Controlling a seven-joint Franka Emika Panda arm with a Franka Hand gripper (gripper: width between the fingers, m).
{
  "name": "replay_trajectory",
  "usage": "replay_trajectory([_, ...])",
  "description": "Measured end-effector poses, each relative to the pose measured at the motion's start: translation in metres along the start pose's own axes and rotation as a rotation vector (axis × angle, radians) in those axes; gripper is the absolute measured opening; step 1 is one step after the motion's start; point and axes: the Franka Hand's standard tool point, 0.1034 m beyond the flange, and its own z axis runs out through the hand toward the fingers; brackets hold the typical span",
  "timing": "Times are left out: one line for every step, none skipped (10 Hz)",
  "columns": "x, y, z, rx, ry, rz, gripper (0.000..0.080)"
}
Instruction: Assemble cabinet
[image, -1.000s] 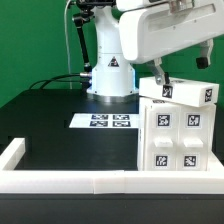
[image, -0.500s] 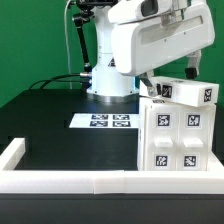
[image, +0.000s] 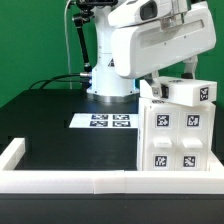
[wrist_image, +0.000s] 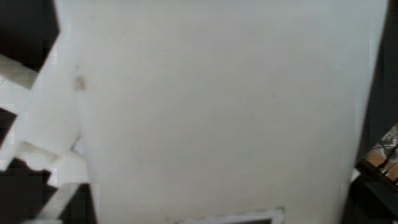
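Standing at the exterior view's right, against the low white border frame (image: 110, 181), the cabinet (image: 176, 132) shows its tagged front; the gripper (image: 170, 82) hangs at its top edge; its jaws are open, though whether they are moving cannot be told; the marker board (image: 103, 122) lies left.

A plain green wall (image: 35, 40) is seen behind everything in the exterior view, evenly lit, with no windows or harsh shadows to be made out. The tabletop (image: 60, 140) is covered in matte black. It's edged by a low white border frame (image: 70, 181) along the near side and at the exterior view's left corner. The marker board (image: 101, 122) is laid flat near the middle of the tabletop, with four tags on it. A couple of black cables (image: 62, 78) are draped across the back edge. In the wrist view, only slivers of black surface are shown.
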Motion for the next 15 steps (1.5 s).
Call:
replay_trajectory([0.0, 0.0, 0.0, 0.0, 0.0, 0.026, 0.0564])
replay_trajectory([0.0001, 0.0, -0.0001, 0.0, 0.0, 0.031, 0.0564])
replay_trajectory([0.0, 0.0001, -0.0001, 0.0, 0.001, 0.113, 0.0564])
replay_trajectory([-0.0009, 0.0014, -0.0003, 0.015, 0.014, 0.242, 0.0564])
replay_trajectory([-0.0009, 0.0026, -0.0004, 0.01, 0.032, 0.346, 0.0564])
replay_trajectory([-0.0001, 0.0015, 0.0, 0.001, 0.044, 0.466, 0.0564])
replay_trajectory([0.0009, 0.0015, 0.0, 0.0, 0.051, 0.578, 0.0564])
replay_trajectory([0.0022, 0.0014, 0.0003, -0.002, 0.061, 0.684, 0.0565])
replay_trajectory([0.0034, 0.0014, 0.0005, -0.005, 0.07, 0.743, 0.0565])
replay_trajectory([0.0054, 0.0013, 0.0008, -0.007, 0.084, 0.832, 0.0566])
replay_trajectory([0.0057, 0.0012, 0.0007, -0.004, 0.085, 0.903, 0.0566])
replay_trajectory([0.0057, 0.0011, 0.0008, -0.001, 0.085, 0.983, 0.0566])
replay_trajectory([0.0058, 0.001, 0.0008, 0.002, 0.086, 1.054, 0.0566])
replay_trajectory([0.0057, 0.001, 0.0008, 0.005, 0.086, 1.112, 0.0566])
replay_trajectory([0.0061, 0.001, 0.001, 0.015, 0.096, 1.234, 0.0566])
